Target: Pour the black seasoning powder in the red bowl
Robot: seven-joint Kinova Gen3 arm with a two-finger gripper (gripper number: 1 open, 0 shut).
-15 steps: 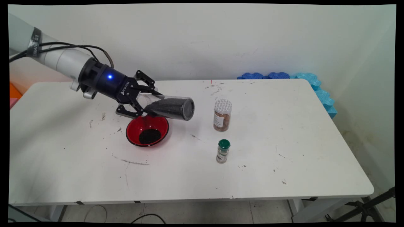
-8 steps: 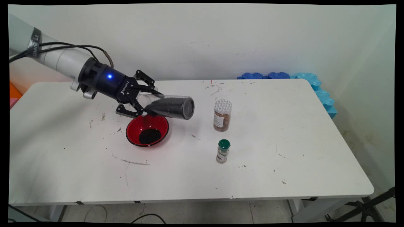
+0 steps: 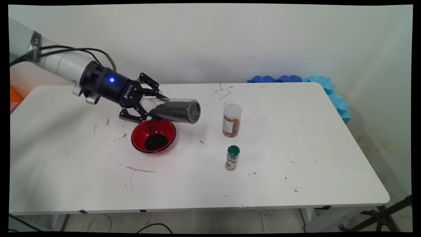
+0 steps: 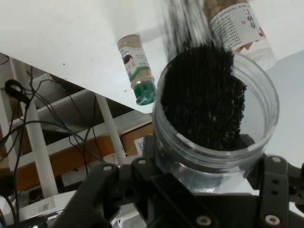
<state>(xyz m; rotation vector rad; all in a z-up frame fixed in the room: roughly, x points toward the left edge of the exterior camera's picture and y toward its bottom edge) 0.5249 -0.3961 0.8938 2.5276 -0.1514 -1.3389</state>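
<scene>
Jar [image 3: 176, 111] of black grains, clamped sideways by claw [image 3: 152, 107], hangs above red bowl [image 3: 153, 136] near two spice bottles [image 3: 232, 120].

You have open table [image 3: 296, 138] at right and lower frame; bowl [image 3: 153, 136], jar [image 3: 232, 120] and shaker [image 3: 232, 157] obstruct the centre.

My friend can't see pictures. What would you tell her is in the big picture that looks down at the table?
A black gripper holds a clear jar of black grains on its side above a red bowl with black grains in it. To the right on the white table stand a brown-filled jar and a small green-capped bottle.
</scene>
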